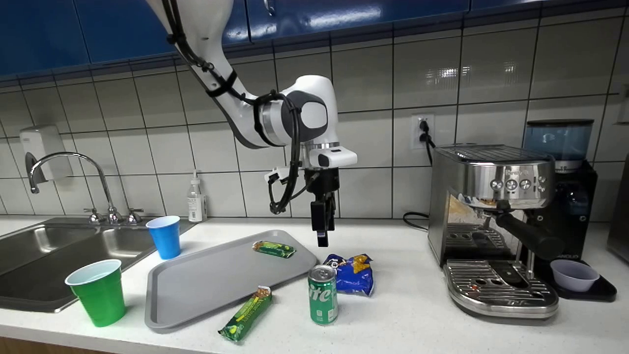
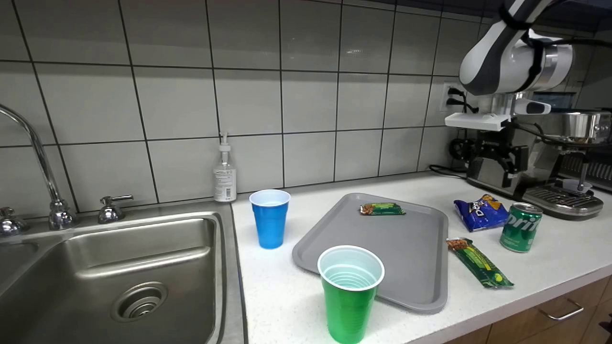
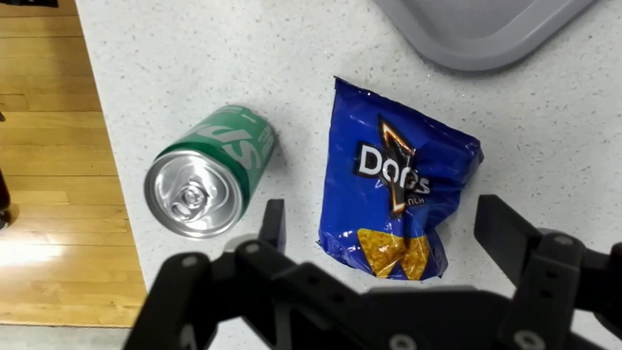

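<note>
The white-grey arm (image 1: 275, 125) has black cables (image 1: 296, 147) and end effector (image 3: 381, 218).

Can (image 3: 211, 167) beside chip bag (image 3: 388, 184), gap between

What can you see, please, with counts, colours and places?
counter: 1, white, along wall
chip bag: 1, blue, on counter
can: 1, green, beside chip bag
tray: 1, grey, on counter
snack bars: 2, green, one on tray, one beside
sink: 1, silver, in counter
cups: 2, blue and green, near sink
tap: 1, silver, behind sink
bottle: 1, clear, by wall
dispenser: 1, white, on wall
socket: 1, white, on wall
coffee machine: 1, silver, on counter
grinder: 1, black, beside coffee machine
bowl: 1, pale, by grinder
cupboards: several, blue, overhead
floor: 1, brown, below
arm: 1, white, above counter
jaws: 1 pair, black, open near chip bag
</note>
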Action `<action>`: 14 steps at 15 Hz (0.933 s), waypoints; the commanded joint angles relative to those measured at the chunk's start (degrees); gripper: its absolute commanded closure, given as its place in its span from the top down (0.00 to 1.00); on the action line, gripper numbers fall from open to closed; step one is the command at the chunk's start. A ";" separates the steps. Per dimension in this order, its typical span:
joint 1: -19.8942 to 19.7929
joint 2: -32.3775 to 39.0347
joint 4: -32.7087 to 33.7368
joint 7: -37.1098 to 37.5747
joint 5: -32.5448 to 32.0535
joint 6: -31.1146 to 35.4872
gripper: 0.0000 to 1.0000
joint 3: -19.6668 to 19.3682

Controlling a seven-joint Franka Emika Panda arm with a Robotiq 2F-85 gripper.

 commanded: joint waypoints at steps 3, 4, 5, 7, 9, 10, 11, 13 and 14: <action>-0.87 -6.43 -7.80 -6.64 0.64 2.68 1.00 -0.09; -0.91 -7.06 -8.46 -7.45 0.46 2.33 1.00 -0.27; -0.95 -7.63 -9.15 -8.35 0.27 2.31 1.00 -0.48; -1.12 -8.69 -10.24 -10.25 -0.07 1.85 1.00 -0.81; -1.21 -9.33 -10.83 -12.49 -0.71 0.74 1.00 -1.20; -1.21 -9.59 -11.20 -13.22 -1.03 0.79 1.00 -1.40; -1.26 -9.79 -11.50 -14.13 -1.31 0.60 1.00 -1.56; -1.17 -9.91 -12.16 -15.15 -2.02 0.95 1.00 -2.00; -1.12 -9.90 -12.56 -15.57 -2.47 1.19 1.00 -2.19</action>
